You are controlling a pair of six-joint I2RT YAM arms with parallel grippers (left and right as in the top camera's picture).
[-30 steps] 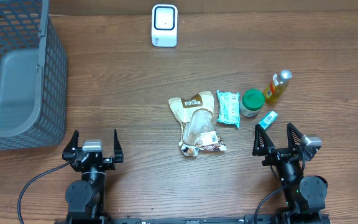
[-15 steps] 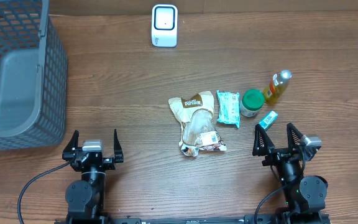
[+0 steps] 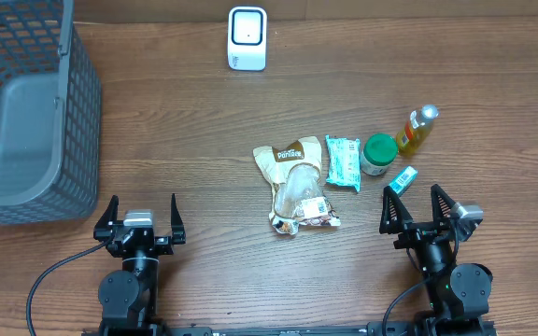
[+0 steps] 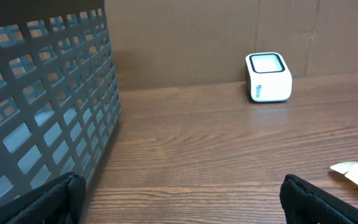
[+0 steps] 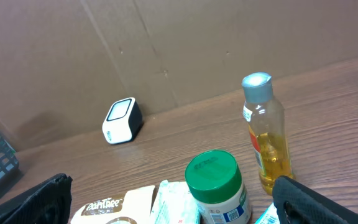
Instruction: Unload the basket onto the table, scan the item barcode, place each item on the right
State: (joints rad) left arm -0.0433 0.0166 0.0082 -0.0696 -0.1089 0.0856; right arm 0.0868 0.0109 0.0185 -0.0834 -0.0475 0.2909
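Note:
A white barcode scanner (image 3: 247, 38) stands at the table's far edge, also seen as the scanner (image 4: 268, 77) and the scanner (image 5: 122, 121). Items lie mid-table: a brown snack bag (image 3: 297, 188), a teal packet (image 3: 344, 162), a green-lidded jar (image 3: 378, 154), a yellow bottle (image 3: 417, 129) and a small teal box (image 3: 401, 180). My right gripper (image 3: 420, 207) stands open just in front of the box, jar (image 5: 218, 188) and bottle (image 5: 264, 135). My left gripper (image 3: 142, 216) is open at the near left, holding nothing.
A grey mesh basket (image 3: 26, 112) fills the far left corner; its wall (image 4: 42, 106) is close on the left in the left wrist view. A brown cardboard wall (image 5: 229, 43) backs the table.

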